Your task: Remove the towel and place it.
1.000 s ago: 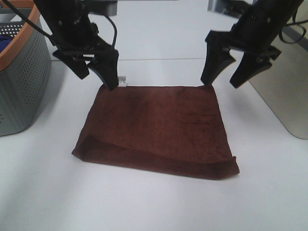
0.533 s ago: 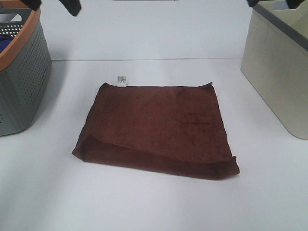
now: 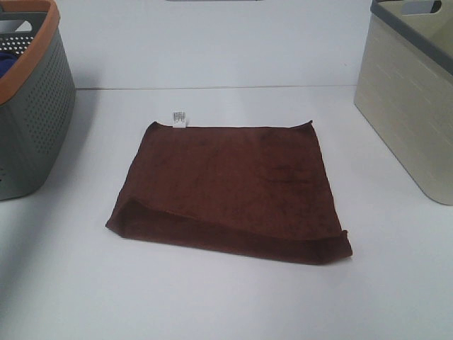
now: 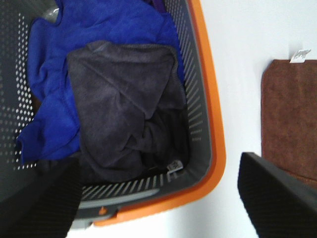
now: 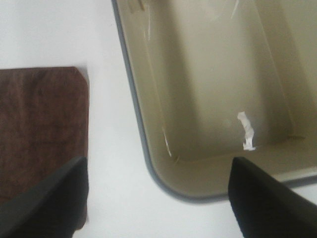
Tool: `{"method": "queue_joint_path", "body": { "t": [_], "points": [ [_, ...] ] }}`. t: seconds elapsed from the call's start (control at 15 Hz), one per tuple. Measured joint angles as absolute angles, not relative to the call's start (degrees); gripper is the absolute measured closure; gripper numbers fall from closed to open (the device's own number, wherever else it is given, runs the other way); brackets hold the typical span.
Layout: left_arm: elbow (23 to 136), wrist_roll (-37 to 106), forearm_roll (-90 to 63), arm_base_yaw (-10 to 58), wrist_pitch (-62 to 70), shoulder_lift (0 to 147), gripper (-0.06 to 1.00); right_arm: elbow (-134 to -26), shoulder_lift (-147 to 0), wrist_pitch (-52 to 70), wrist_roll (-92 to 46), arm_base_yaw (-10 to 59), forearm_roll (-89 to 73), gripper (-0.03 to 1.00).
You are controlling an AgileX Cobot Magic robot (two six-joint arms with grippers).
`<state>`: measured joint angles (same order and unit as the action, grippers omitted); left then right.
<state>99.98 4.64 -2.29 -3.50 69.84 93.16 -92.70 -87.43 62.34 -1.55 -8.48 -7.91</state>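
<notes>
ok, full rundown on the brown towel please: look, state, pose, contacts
The towel is dark reddish-brown, soft terry by its look, roughly square, lying flat on the white table between the grey basket with the orange rim and the beige bin, apart from both. It looks folded, with a doubled edge along its near side and a turned-in near-left corner. A small white tag sticks out at its far-left corner. Nothing but the table touches it; no gripper is on it.

A white tabletop [image 3: 233, 297] fills the scene, evenly lit with soft shadows beside the containers. A grey perforated basket [image 3: 32, 134] with an orange rim stands at one edge; a beige bin [image 3: 410, 120] with a grey rim stands opposite.
</notes>
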Motion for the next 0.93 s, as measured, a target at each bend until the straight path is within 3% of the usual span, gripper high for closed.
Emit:
{"method": "queue_joint_path", "body": {
  "t": [0.13, 0.6, 0.67, 0.93],
  "points": [
    [92.13, 5.1, -2.41, -3.9, 69.84, 84.97, 0.13, -79.13, -74.54, 62.34, -2.81, -8.48, -9.4, 0.29],
    [72.25, 4.07, 0.0, -3.9, 70.02, 66.52, 0.13, -48.7, -36.73, 62.45, -4.07, -8.48, -8.77, 0.29],
    [68.64, 4.07, 0.0, -3.9, 70.02, 61.82, 0.13, -41.02, -24.75, 62.22, -4.13, -8.48, -4.7, 0.29],
    [60.16, 4.01, 0.69, -3.9, 70.02, 50.31, 0.13, -31.74, -11.06, 59.99, -4.18, -8.48, -2.06, 0.29]
  ]
}}
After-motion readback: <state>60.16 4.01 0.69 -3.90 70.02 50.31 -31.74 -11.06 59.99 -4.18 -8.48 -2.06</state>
